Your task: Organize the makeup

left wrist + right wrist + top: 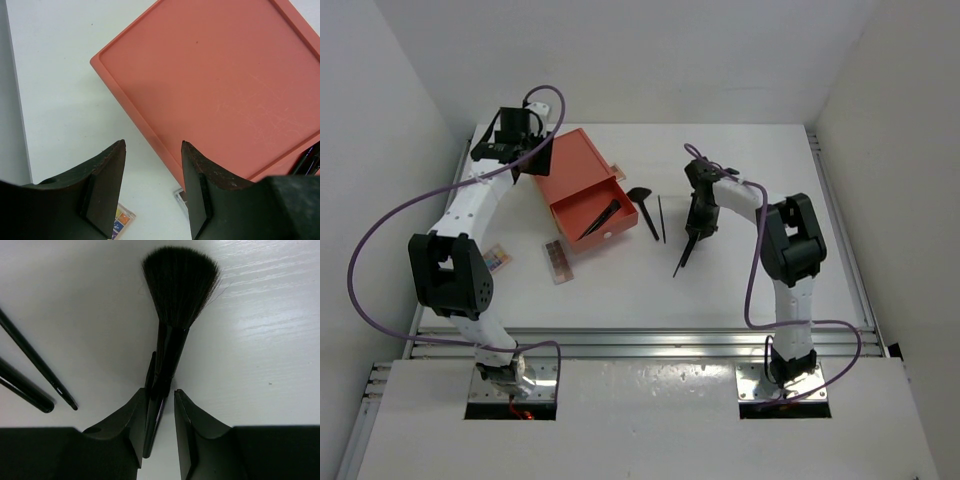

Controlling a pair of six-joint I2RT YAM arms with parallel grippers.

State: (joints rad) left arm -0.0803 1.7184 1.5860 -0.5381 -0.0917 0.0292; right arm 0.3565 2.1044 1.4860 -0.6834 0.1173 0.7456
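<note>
In front of the orange drawer box [582,185], two flat rectangular palettes lie on the white desk [750,290]: a multicoloured palette [498,258] and a pink-brown palette [558,261]. Right of the box, the right gripper [160,392] straddles the glossy black handle of a round-headed brush [179,287]. Its jaws are narrow, but they do not pinch it. Only the wrist view shows the soft, flared bristles. Closer to the box lie a thin stick [661,218] and a fan-headed brush [647,213]. Dark sticks [600,218] rest in the box's open drawer. At the box's far side, the left gripper [152,150] hangs with its jaws spread and empty beside the smooth matte lid.
</note>
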